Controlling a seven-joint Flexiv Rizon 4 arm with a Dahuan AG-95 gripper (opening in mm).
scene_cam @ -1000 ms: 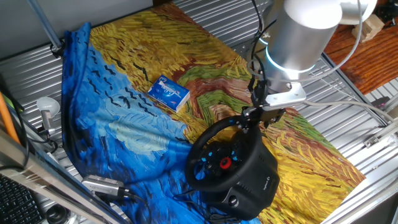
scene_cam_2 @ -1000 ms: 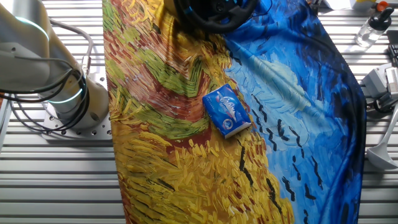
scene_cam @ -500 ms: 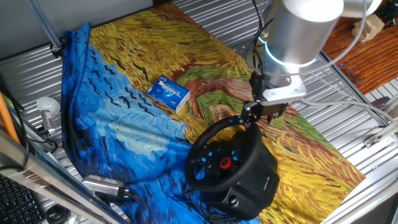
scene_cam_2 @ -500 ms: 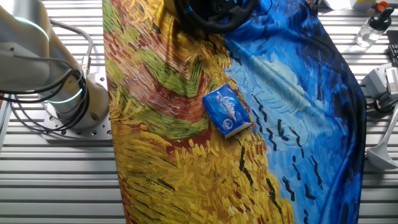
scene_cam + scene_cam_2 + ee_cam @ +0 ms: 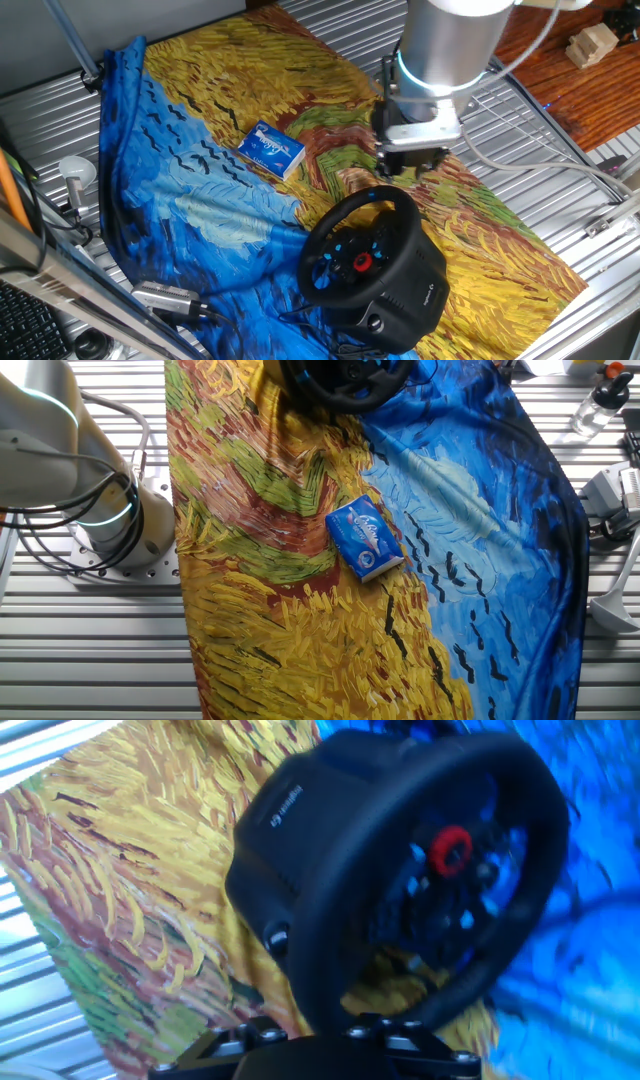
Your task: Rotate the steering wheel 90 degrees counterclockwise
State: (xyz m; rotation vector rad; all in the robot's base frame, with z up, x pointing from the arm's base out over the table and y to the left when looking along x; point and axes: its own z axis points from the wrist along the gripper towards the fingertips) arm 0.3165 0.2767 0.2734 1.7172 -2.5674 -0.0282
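Steering wheel [image 5: 345,382] cropped; end effector [image 5: 408,166] indistinct.

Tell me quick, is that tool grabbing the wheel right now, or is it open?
Tool: off the wheel, above its rim and holding nothing; it is open.

Ribbed metal table [image 5: 560,160] under a blue-and-yellow painted cloth [image 5: 200,150], wooden surface [image 5: 590,80] beyond.
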